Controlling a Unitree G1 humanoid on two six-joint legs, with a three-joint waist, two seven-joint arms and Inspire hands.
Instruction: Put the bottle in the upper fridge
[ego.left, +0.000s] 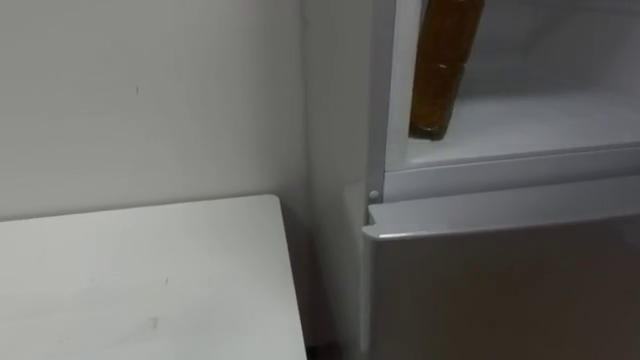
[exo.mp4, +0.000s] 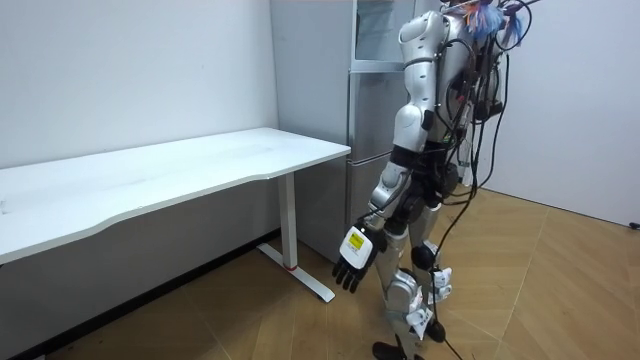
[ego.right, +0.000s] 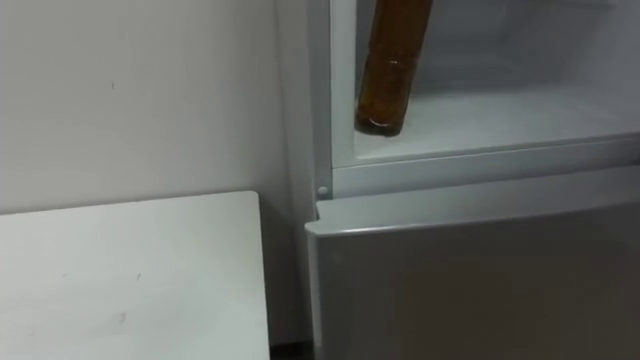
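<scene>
Your left hand (exo.mp4: 352, 262) hangs low beside the robot's thigh in the room view, its fingers loose and released, with nothing in them. It is well apart from the fridge (exo.mp4: 370, 120), which the robot stands right in front of, facing it, with the white table (exo.mp4: 180, 165) off to its left.

From the head camera you are looking into the open upper compartment (ego.left: 540, 125). The brown bottle (ego.left: 444, 70) is inside it, base down on the white floor of the compartment, at the far left, just beside the left inner wall and close to the front edge. Its upper part runs out past the top of the view, so you cannot tell what is at its neck.

Below the compartment's front lip is the closed grey lower door (ego.left: 500, 280). To the left, the corner of the table sits near the fridge's side, against the plain wall (ego.left: 150, 100).
</scene>
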